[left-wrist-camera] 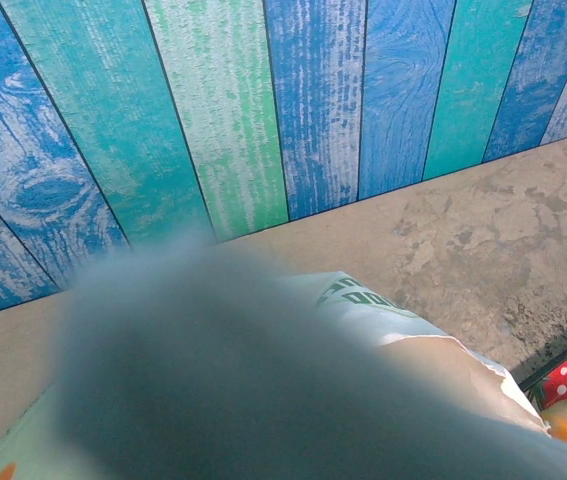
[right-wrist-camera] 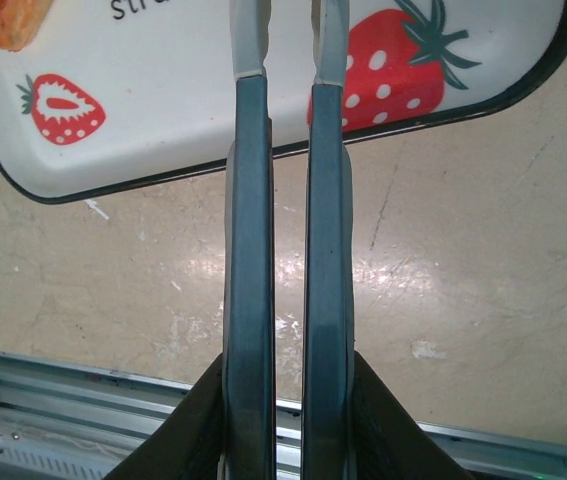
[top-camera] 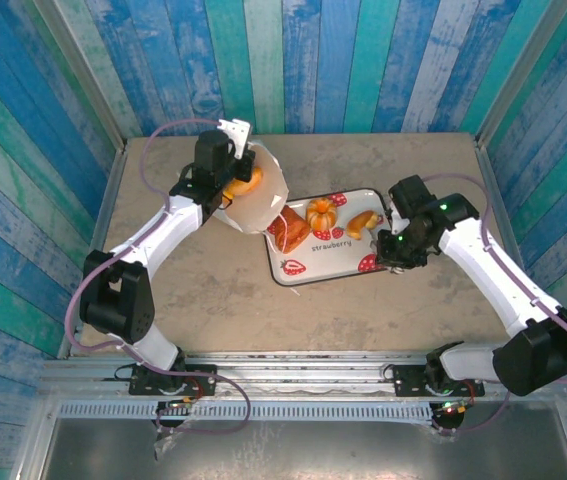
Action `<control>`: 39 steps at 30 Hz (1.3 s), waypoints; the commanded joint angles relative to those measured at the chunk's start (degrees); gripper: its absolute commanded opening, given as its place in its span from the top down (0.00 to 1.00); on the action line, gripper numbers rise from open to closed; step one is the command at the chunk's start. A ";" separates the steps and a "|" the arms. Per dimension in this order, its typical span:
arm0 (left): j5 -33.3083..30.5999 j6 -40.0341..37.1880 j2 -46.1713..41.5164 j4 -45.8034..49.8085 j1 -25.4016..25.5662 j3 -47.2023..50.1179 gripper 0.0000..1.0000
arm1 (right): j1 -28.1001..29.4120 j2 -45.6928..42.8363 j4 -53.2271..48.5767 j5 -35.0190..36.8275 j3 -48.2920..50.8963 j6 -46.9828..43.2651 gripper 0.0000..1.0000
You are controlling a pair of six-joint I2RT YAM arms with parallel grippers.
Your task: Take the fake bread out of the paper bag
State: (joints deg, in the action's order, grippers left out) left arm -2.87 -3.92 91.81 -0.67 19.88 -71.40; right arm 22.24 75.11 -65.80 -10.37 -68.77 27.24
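So there's one strawberry-print tray (top-camera: pixel 335 258) mid-table, and everything sits around it. I count four pieces of fake bread in the top view. Three are on the tray: a reddish-brown one (top-camera: pixel 288 232) at its left end, an orange ridged bun (top-camera: pixel 320 213) beside that, and a golden roll (top-camera: pixel 363 222) toward the right. The fourth, an orange one (top-camera: pixel 245 185), is inside the one paper bag (top-camera: pixel 263 205), which hangs tipped just off the tray's left end with its open mouth facing the camera. The left gripper (top-camera: pixel 228 178) is clamped on the bag from the side away from the tray. The right gripper (right-wrist-camera: pixel 290 30) is closed on nothing, its two fingers (right-wrist-camera: pixel 249 200) a little apart, tips over the tray's right corner by a printed strawberry (right-wrist-camera: pixel 403 60).
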 commanded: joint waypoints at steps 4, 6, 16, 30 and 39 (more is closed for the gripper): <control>0.74 0.96 -3.94 -0.82 0.05 1.00 1.00 | -1.06 -1.44 -3.41 2.19 -0.57 -0.97 0.79; 1.06 1.10 -3.85 -1.13 0.00 1.16 1.00 | -1.15 -1.33 -3.96 2.29 -0.47 -1.05 0.79; 3.39 0.53 -3.20 -1.16 -0.01 1.39 1.00 | -1.24 1.05 -6.04 3.03 -1.47 -1.60 0.76; 4.76 -0.94 -4.72 -1.89 0.01 2.86 1.00 | -1.32 6.77 -5.00 1.83 -4.98 -2.45 0.62; 5.07 -0.87 -4.82 -1.49 0.00 2.82 1.00 | -1.32 8.07 -1.45 -1.85 -6.97 -2.57 0.57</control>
State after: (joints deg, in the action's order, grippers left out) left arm 1.65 -4.32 91.31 -2.17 19.88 -69.12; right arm 21.19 82.61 -68.95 -9.74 -74.13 25.41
